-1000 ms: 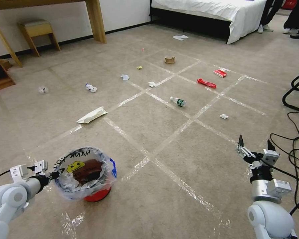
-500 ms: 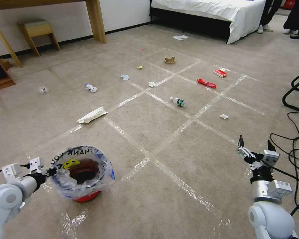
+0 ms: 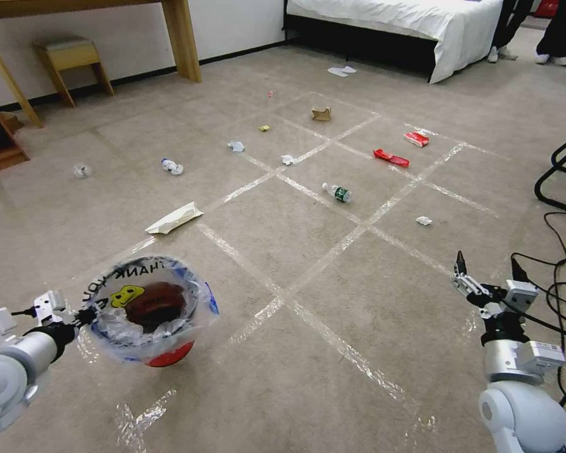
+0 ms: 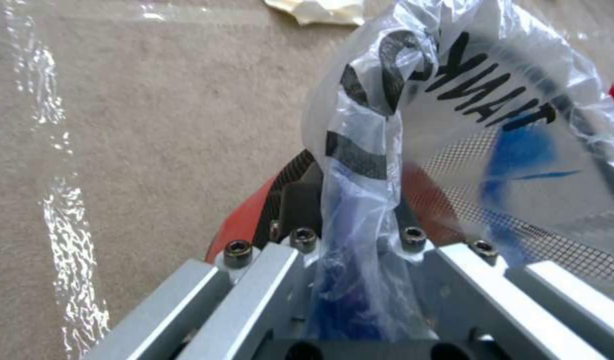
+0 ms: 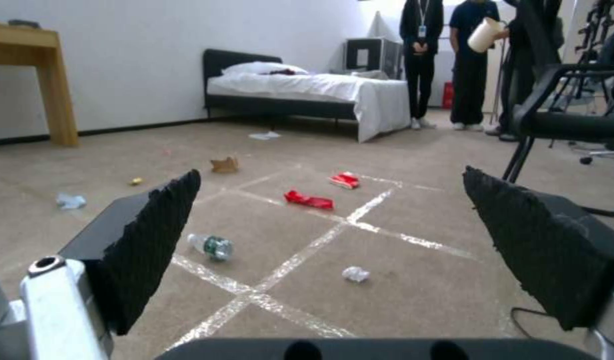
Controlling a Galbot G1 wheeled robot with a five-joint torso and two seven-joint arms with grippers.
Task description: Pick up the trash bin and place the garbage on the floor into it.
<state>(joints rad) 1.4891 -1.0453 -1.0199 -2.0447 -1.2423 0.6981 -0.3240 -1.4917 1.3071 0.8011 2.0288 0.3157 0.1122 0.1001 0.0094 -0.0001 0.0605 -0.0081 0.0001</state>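
Gripping the trash bin (image 3: 163, 352) by its bagged rim, my left end effector (image 3: 82, 314) is clamped on plastic and red edge at the near left of the floor (image 3: 308, 289). My right end effector (image 3: 487, 270) hangs at the near right, fingers wide apart. Bottle (image 3: 338, 192) and red wrappers (image 3: 391, 157) lie well ahead.

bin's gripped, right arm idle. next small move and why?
Probably carry the trash bin toward the folded white paper, the nearest litter. The left gripper pinches its rim and bag; the right gripper hangs open and empty.
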